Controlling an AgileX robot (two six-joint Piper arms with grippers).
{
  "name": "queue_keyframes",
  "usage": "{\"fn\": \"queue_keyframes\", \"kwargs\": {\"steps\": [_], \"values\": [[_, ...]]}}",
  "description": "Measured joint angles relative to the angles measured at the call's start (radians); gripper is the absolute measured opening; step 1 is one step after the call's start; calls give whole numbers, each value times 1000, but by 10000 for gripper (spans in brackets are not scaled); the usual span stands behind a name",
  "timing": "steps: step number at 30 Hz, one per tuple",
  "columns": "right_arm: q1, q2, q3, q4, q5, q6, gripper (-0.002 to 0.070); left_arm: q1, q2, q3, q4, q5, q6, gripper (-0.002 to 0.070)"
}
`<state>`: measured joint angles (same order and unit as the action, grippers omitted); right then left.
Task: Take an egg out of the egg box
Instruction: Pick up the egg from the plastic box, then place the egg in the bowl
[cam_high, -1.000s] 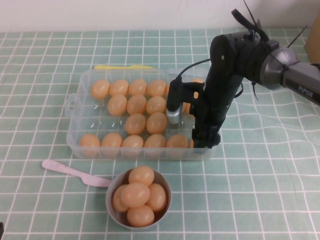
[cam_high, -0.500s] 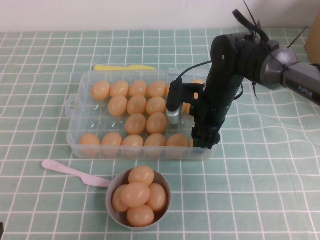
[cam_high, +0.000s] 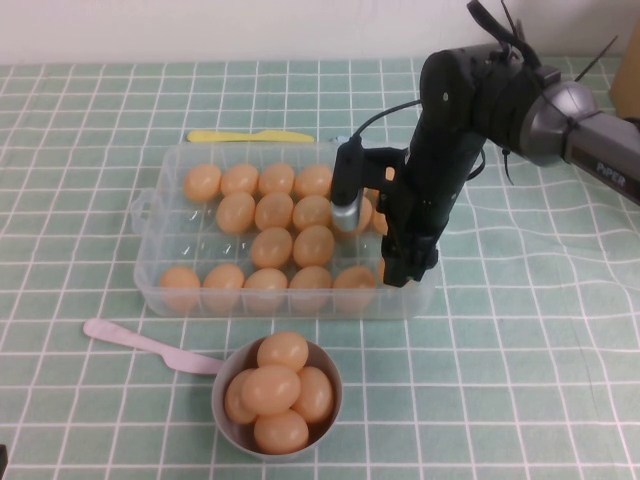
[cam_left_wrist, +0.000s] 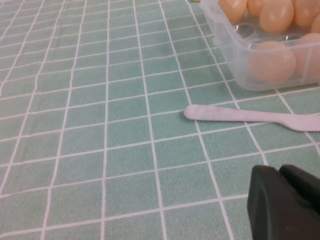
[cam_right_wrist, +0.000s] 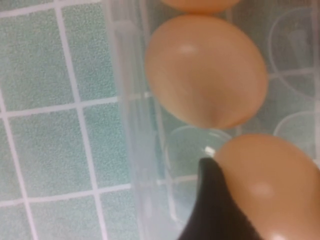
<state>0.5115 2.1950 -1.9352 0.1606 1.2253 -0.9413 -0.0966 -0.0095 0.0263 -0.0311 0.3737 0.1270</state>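
The clear egg box (cam_high: 150, 250) holds several peach-orange eggs (cam_high: 271, 247) in dimpled slots. My right gripper (cam_high: 400, 272) reaches down into the box's right end. In the right wrist view a black finger (cam_right_wrist: 215, 210) presses against the egg (cam_right_wrist: 275, 185), just above an empty slot and beside the box wall (cam_right_wrist: 130, 100). Another egg (cam_right_wrist: 205, 70) lies in the slot beyond it. In the high view the arm hides the gripped egg. My left gripper (cam_left_wrist: 279, 172) hovers low over the tablecloth with its fingers together, well away from the box.
A small grey bowl (cam_high: 216, 405) with several eggs stands in front of the box. A pink plastic knife (cam_high: 140, 343) lies left of the bowl. A yellow strip (cam_high: 250, 135) lies behind the box. A cardboard edge (cam_high: 628, 70) shows at the far right.
My right gripper has narrowed around the egg at the box's right end and the arm has risen slightly. The eggs in the box and bowl have not moved.
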Motion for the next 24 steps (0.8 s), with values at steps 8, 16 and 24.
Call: {"fn": "queue_keyframes", "kwargs": {"steps": [8,16,24], "values": [[-2,-14,-58,-2,0,39,368,0,0,0,0,0,0,-3],[24,-202,-19,-45,-2,321,368,0,0,0,0,0,0,-3],[182,-470,326,-42,-160,572,367,0,0,0,0,0,0,-3]]}}
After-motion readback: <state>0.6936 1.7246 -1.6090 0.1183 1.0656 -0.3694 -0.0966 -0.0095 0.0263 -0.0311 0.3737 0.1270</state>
